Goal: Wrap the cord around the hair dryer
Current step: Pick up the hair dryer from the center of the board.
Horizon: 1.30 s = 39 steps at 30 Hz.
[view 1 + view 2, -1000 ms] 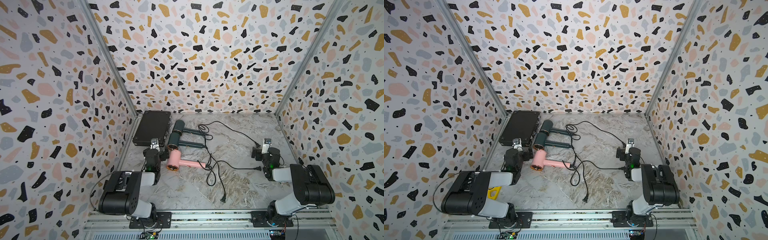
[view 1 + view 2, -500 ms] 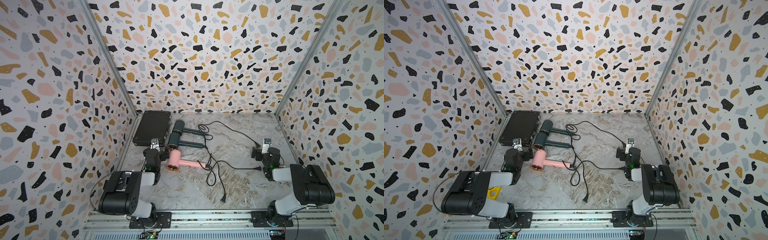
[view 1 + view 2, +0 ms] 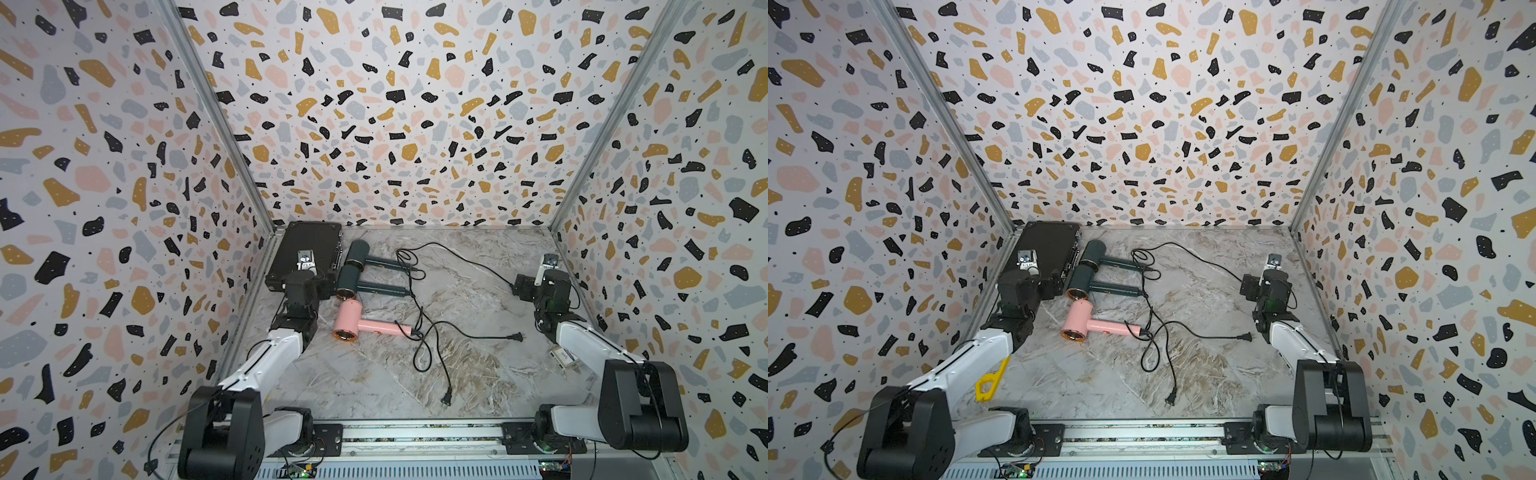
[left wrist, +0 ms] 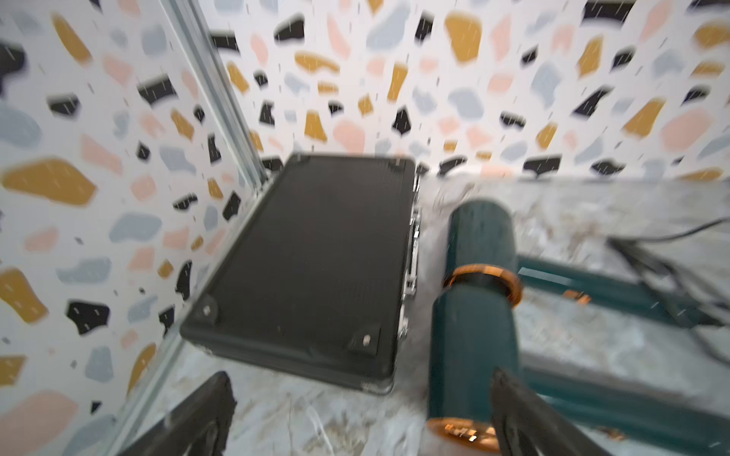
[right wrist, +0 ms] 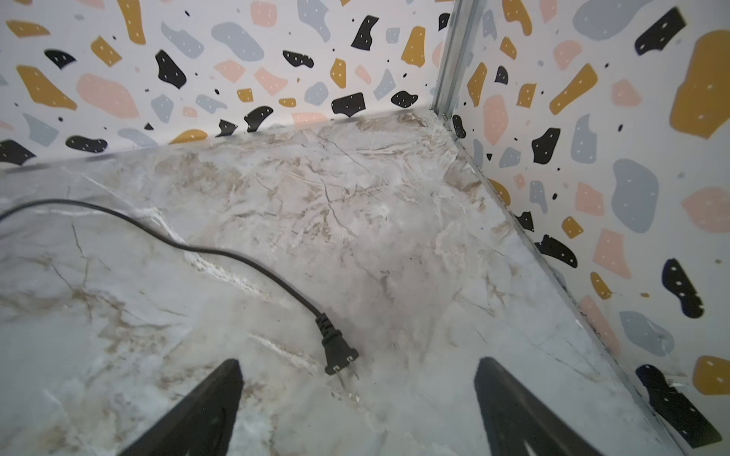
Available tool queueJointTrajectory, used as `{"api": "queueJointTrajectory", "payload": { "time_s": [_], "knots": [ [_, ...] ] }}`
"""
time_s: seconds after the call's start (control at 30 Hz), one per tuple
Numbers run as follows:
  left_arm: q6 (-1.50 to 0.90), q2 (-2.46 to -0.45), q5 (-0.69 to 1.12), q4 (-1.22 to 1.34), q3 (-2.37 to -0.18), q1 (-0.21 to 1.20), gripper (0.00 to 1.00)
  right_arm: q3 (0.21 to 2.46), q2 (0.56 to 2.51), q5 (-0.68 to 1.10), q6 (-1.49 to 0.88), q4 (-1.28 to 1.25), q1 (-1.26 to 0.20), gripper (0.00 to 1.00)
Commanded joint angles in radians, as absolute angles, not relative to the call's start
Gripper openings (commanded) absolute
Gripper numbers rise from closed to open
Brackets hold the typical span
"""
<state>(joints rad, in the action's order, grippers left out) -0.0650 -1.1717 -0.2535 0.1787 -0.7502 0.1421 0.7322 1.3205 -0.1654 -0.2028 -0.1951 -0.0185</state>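
Your left end effector (image 4: 359, 377) stands wide and empty, just beside the nearer green hair dryer (image 4: 468, 339) and the black case (image 4: 308, 268). Your right end effector (image 5: 358, 360) is wide too, holding nothing. A plug (image 5: 339, 349) lies on the worktop (image 5: 355, 205) just ahead of its fingers. The pink hair dryer (image 3: 353, 322) lies toward the left arm's side, nearer the arm bases than the two green ones, and the cords (image 3: 490, 336) trail loose across the marble, unwrapped.
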Motion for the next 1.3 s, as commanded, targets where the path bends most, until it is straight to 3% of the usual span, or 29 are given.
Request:
{"api": "queueJointTrajectory", "payload": {
  "time_s": [0.0, 0.13, 0.33, 0.57, 1.1, 1.27],
  "knots": [
    [-0.141, -1.162, -0.276, -0.280, -0.891, 0.196, 0.99, 0.857, 1.310, -0.165, -0.286, 0.281, -0.060, 0.96],
    [-0.224, -1.186, -0.238, -0.461, -0.934, 0.264, 0.99, 0.948, 1.299, -0.155, -0.329, 0.502, -0.102, 0.96],
    [-0.204, -1.283, -0.173, -0.538, -0.961, 0.286, 0.99, 1.032, 1.331, -0.057, -0.319, 0.672, -0.124, 0.96],
    [-0.183, -1.415, -0.005, -0.582, -1.039, 0.286, 0.99, 1.021, 1.303, -0.038, -0.318, 0.708, -0.180, 0.96],
    [-0.220, -1.694, 0.049, -0.580, -1.106, 0.281, 1.00, 0.951, 1.241, -0.052, -0.316, 0.710, -0.239, 0.95],
    [-0.238, -1.740, 0.056, -0.552, -1.075, 0.282, 0.91, 0.936, 1.235, -0.058, -0.307, 0.710, -0.242, 0.95]
  ]
}}
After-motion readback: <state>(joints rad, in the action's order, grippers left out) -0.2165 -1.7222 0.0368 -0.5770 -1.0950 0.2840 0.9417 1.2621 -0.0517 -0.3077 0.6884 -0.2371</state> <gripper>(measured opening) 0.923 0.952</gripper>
